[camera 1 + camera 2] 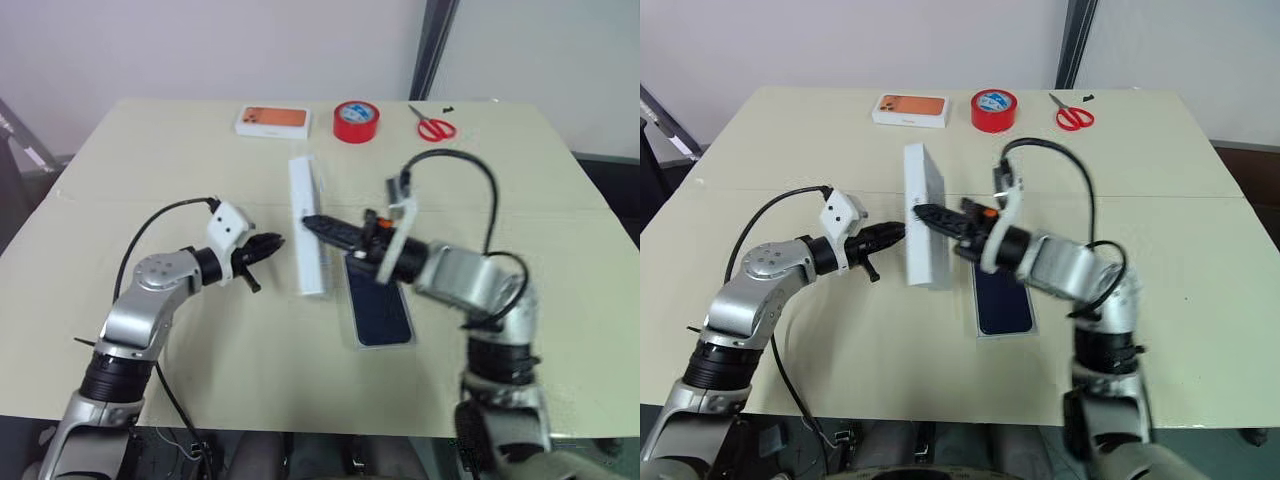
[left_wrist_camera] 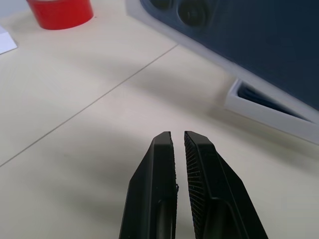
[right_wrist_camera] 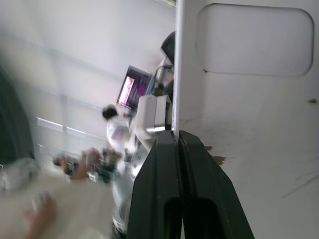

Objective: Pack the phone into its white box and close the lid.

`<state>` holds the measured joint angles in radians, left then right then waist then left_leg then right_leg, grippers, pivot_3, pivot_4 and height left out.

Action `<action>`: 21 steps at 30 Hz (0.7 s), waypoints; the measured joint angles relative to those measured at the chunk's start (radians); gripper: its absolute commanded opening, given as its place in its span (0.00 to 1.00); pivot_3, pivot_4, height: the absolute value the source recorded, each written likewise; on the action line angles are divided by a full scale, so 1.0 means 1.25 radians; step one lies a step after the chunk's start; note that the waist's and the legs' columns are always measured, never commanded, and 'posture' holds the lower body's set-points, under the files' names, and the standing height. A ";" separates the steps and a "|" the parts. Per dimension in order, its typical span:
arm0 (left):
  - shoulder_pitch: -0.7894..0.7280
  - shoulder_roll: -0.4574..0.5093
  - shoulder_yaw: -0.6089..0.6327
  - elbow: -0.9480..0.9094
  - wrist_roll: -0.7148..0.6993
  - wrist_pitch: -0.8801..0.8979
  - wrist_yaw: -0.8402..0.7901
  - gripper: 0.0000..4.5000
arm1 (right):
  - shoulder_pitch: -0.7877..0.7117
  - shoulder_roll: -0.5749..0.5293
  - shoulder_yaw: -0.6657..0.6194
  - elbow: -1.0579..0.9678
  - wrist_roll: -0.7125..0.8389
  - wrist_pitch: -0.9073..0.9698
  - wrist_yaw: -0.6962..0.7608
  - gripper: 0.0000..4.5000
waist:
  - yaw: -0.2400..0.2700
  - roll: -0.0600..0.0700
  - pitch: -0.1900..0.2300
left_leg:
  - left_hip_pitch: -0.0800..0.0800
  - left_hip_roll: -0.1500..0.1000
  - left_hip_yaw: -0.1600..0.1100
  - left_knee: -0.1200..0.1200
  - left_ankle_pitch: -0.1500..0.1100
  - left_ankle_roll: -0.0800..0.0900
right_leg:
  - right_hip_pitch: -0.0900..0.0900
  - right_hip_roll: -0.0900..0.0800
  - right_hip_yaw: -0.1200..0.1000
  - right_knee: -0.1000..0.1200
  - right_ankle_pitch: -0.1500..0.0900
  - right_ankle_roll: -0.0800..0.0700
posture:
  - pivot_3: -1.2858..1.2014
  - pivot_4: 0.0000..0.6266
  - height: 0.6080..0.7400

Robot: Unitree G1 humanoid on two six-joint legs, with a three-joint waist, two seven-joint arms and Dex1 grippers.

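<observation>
The right claw (image 1: 308,222) is clenched on the rim of the shallow white cardboard lid (image 1: 310,265), which is held on its edge above the bench (image 1: 200,150), just in front of the clenched, empty left claw (image 1: 275,241). The slim glossy navy-blue phone (image 1: 380,312) lies inside the shallow white cardboard box (image 1: 381,346), below and to the right of the right claw. I judge the lid light and thin-walled, easy to bend, so it is best held at its long walls. There is one phone, one box, one lid.

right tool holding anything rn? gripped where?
Yes: the right tool is shut on the lid, pinching its side wall at the edge, lid held up on edge. Left tool holds nothing.
</observation>
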<state>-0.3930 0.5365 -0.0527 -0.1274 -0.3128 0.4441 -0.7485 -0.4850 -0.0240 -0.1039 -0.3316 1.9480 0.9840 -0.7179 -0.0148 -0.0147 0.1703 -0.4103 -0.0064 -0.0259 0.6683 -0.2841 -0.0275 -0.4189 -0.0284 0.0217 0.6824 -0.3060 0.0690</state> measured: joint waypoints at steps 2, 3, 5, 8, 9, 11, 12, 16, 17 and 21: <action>0.000 -0.008 -0.001 0.000 0.000 0.000 0.005 0.10 | 0.058 0.052 0.038 -0.065 0.001 -0.058 -0.124 0.01 | 0.000 0.000 0.000 | 0.000 -0.001 0.000 0.000 0.000 0.000 | 0.000 -0.001 0.000 0.000 0.000 0.000 | 0.52 0.24 1.00; -0.001 -0.014 -0.001 -0.001 0.000 0.000 0.007 0.10 | 0.083 0.058 0.051 -0.078 0.002 -0.072 -0.167 0.01 | 0.000 -0.001 0.000 | 0.000 -0.001 0.000 0.000 0.000 0.000 | 0.000 -0.001 0.000 0.000 0.000 0.000 | 0.52 0.24 1.00; -0.001 -0.021 -0.002 -0.005 -0.001 0.002 0.008 0.10 | 0.109 0.057 0.053 -0.084 0.001 -0.093 -0.222 0.01 | -0.002 0.000 0.000 | 0.001 -0.001 0.000 0.001 0.000 0.000 | 0.000 -0.001 0.000 0.000 0.000 0.000 | 0.52 0.24 1.00; -0.001 -0.028 -0.017 -0.029 -0.002 0.012 0.000 0.10 | 0.114 0.025 0.034 -0.083 0.003 -0.092 -0.267 0.01 | -0.006 0.000 0.000 | 0.001 -0.001 0.000 0.000 0.000 0.000 | 0.000 0.000 0.000 0.000 0.000 0.000 | 0.52 0.24 1.00; 0.000 -0.031 -0.028 -0.042 -0.003 0.018 -0.005 0.10 | 0.114 0.015 0.023 -0.079 0.006 -0.088 -0.271 0.06 | -0.005 0.000 0.000 | 0.001 -0.001 0.000 0.000 0.000 0.000 | 0.000 0.000 0.000 0.000 0.000 0.000 | 0.52 0.24 1.00; 0.001 -0.037 -0.050 -0.059 -0.004 0.028 -0.015 0.10 | 0.112 0.000 0.011 -0.072 0.014 -0.072 -0.271 0.20 | -0.005 0.000 -0.001 | 0.002 -0.001 0.000 0.000 0.000 0.000 | 0.001 0.000 0.000 0.001 0.000 0.000 | 0.52 0.24 1.00; 0.002 -0.039 -0.063 -0.067 -0.004 0.033 -0.020 0.10 | 0.111 -0.006 0.006 -0.061 0.016 -0.061 -0.270 0.30 | -0.005 0.000 -0.001 | 0.002 -0.001 0.000 0.000 0.000 0.000 | 0.001 0.000 0.000 0.001 0.000 0.000 | 0.52 0.24 1.00; 0.004 -0.056 -0.104 -0.082 -0.002 0.048 -0.030 0.10 | 0.090 -0.042 -0.025 -0.017 0.015 -0.024 -0.249 0.76 | -0.004 0.000 -0.001 | 0.002 -0.001 0.000 0.000 0.001 0.000 | 0.001 0.000 0.000 0.000 0.000 0.000 | 0.52 0.24 1.00; 0.003 -0.062 -0.111 -0.086 -0.002 0.050 -0.031 0.10 | 0.082 -0.059 -0.030 -0.004 0.014 -0.013 -0.234 0.88 | -0.004 0.000 -0.001 | 0.002 -0.001 0.000 0.000 0.001 0.000 | 0.001 0.000 0.000 0.000 0.000 0.000 | 0.52 0.24 1.00; -0.018 -0.097 -0.137 -0.086 0.000 0.059 -0.024 0.10 | -0.024 -0.328 -0.018 0.090 0.012 0.128 -0.044 0.99 | 0.000 0.001 0.000 | 0.002 -0.002 0.001 0.000 0.001 0.001 | 0.001 0.000 0.001 0.000 0.000 0.000 | 0.52 0.24 1.00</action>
<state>-0.4150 0.4153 -0.2236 -0.2345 -0.3123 0.5180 -0.7783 -0.5146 -0.4338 -0.1263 -0.2192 1.9633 1.1444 -0.7726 -0.0154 -0.0140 0.1701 -0.4084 -0.0083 -0.0240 0.6685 -0.2832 -0.0260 -0.4170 -0.0286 0.0225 0.6819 -0.3056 0.0692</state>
